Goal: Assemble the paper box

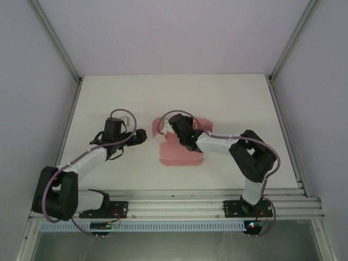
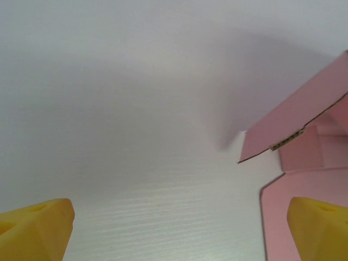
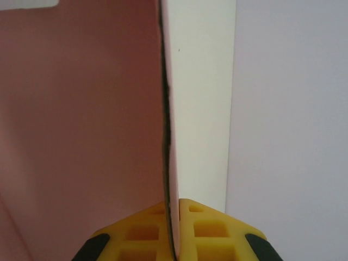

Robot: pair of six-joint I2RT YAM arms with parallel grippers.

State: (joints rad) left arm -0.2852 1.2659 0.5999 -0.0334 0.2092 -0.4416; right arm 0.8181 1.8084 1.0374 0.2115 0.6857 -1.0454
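Note:
The paper box (image 1: 179, 156) is a pale pink card sheet lying mostly flat at the table's centre. One flap (image 1: 161, 126) on its left side stands raised. My right gripper (image 1: 166, 129) is shut on the box's raised back panel. In the right wrist view the yellow fingertips (image 3: 173, 217) pinch the card's edge, its pink face (image 3: 81, 109) to the left and its pale back (image 3: 198, 98) to the right. My left gripper (image 1: 142, 136) hovers open just left of the sheet. Its yellow fingertips (image 2: 176, 234) stand wide apart over bare table, the pink card (image 2: 304, 114) at the right.
The white table (image 1: 228, 103) is bounded by aluminium rails (image 1: 285, 136) at the sides and the near edge. Grey walls close in the back and both sides. Both arm bases (image 1: 109, 209) sit at the near edge.

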